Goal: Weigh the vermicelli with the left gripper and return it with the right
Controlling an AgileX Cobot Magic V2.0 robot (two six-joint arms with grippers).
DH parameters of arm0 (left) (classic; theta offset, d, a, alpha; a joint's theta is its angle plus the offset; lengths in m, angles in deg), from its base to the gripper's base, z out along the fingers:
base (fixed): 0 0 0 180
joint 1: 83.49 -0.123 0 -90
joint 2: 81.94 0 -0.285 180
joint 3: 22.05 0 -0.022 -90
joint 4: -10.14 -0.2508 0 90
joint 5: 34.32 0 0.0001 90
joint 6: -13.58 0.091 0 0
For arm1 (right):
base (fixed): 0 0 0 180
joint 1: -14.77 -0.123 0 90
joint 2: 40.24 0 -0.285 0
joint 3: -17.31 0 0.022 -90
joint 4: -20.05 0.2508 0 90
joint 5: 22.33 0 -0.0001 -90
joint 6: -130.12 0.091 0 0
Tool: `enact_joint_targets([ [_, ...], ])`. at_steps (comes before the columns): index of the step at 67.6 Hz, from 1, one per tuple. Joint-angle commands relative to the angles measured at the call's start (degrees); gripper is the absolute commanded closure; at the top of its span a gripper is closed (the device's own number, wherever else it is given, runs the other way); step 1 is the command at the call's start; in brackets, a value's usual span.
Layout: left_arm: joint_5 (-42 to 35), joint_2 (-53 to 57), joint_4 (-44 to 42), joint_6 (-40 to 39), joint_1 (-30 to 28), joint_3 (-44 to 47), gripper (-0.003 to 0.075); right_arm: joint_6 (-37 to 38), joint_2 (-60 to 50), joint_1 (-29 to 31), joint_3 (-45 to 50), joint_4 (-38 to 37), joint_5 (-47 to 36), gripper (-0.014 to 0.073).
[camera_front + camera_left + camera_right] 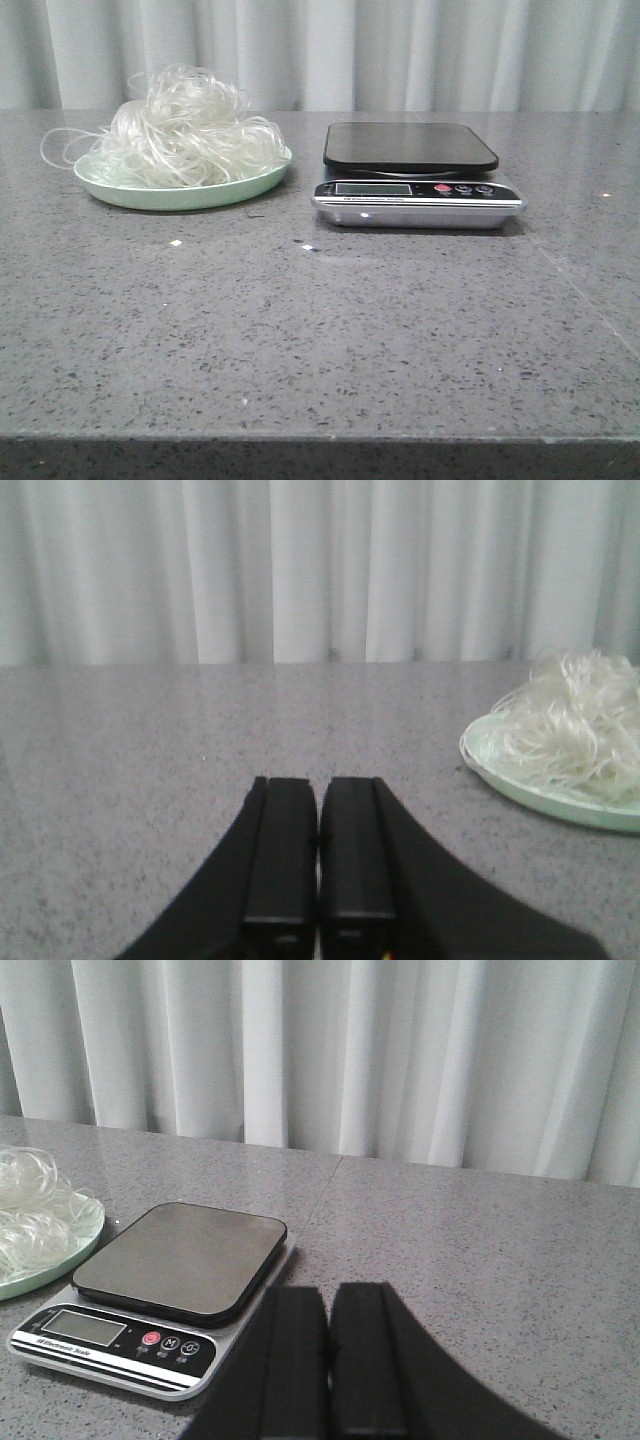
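The vermicelli, a fluffy whitish tangle with stray loops, lies heaped on a pale green plate at the back left of the table. It also shows in the left wrist view and the right wrist view. A kitchen scale with an empty black platform stands to the plate's right. My left gripper is shut and empty, apart from the plate. My right gripper is shut and empty, beside the scale. Neither gripper shows in the front view.
The grey speckled table has small white crumbs in front of the plate. A white curtain hangs behind the table. The table's front edge is near the camera.
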Motion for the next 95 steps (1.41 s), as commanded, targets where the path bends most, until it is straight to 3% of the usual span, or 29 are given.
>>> enact_joint_targets([
  [1, -6.52, 1.84, 0.73, -3.73, -0.04, 3.12, 0.0584, -0.29, 0.42, 0.26, -1.67, -0.47, -4.86, 0.0442],
  [3, -2.37, 2.46, 0.44, -4.52, 0.10, 2.65, 0.0584, -0.29, 0.42, 0.26, -1.67, -0.47, -4.86, 0.0442],
  [11, -0.82, 2.35, 0.31, -4.52, 0.49, 2.87, 0.0584, -0.29, 0.42, 0.26, -1.67, -0.47, -4.79, 0.0442],
  [95, -1.73, 2.35, 0.31, -4.52, 0.63, 2.87, 0.0584, -0.29, 0.42, 0.26, -1.67, -0.47, -4.79, 0.0442],
])
